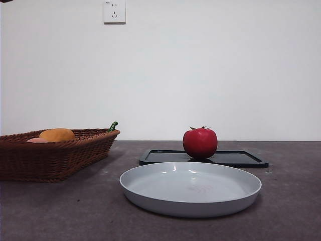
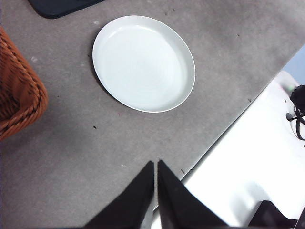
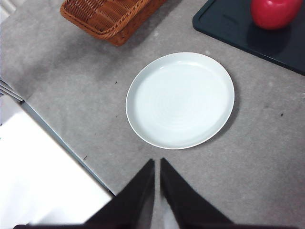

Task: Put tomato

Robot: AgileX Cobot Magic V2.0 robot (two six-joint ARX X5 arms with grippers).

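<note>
Red and glossy, the tomato [image 1: 200,143] sits on the dark tray [image 1: 241,159] behind the pale plate [image 1: 190,188]. Both the left gripper [image 2: 156,167] and right gripper [image 3: 157,165] hover over the counter [image 1: 60,211], jaws nearly closed, holding nothing.

Both arms wait raised above the desk [image 3: 267,181]: left hand [image 2: 156,164] and right hand [image 3: 157,162] have jaws pressed together (nothing held).

tomato [image 1: 200,143] – glossy, smooth | plate [image 1: 150,201] – smooth, slight sheen | basket [image 1: 55,158] – woven wicker | table [image 1: 291,201] – matt, speckled
</note>
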